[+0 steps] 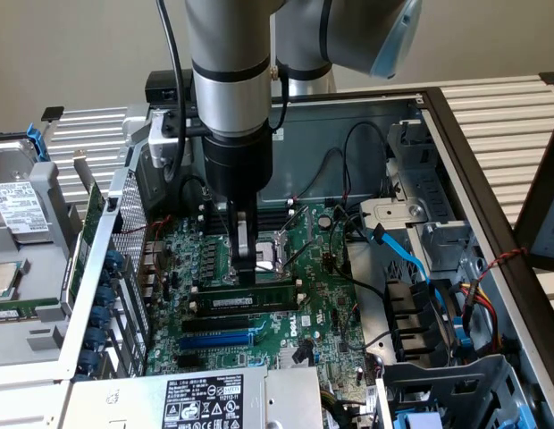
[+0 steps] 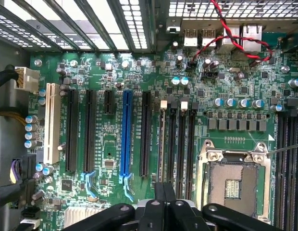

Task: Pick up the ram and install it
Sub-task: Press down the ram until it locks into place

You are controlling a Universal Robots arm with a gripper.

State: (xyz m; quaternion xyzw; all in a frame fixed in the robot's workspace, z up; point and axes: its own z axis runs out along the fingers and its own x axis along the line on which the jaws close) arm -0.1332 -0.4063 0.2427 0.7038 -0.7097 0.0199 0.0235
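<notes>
Ram point(image 1: 259, 300) stands on edge in one of the long black memory slots point(image 2: 176, 144), directly beneath the gripper point(image 1: 247, 271). Its green board, black chips and small white label face the exterior camera. Your gripper is closed, the fingers drawn together into one dark bar, and its tips meet the stick's upper edge near the middle of its length. Whether they pinch the board or only bear down on it does not show, so treat this as contact and not as a sure hold.

Judging by how the stick lies along the slot, the step in hand is seating it. Keep the arm plumb over the slot and let any force run straight down through the board's edge. A sideways lean would likely twist the stick against the slot walls. With the tips near the middle, both ends should sink evenly, so check that the edge runs level to either side of the gripper. Watch the small white latches point(image 2: 163, 103) at the slot ends as well. Whether they have closed on the stick cannot be told here.

Mind the neighbours. The open processor socket point(image 1: 272, 250) lies just behind the gripper, and a slip that way could land on it. In front of the gripper, past another black slot, runs the blue expansion slot point(image 1: 219, 340). Red and black wires point(image 2: 235, 41) loop well beyond the fingers, clear of the work.
</notes>
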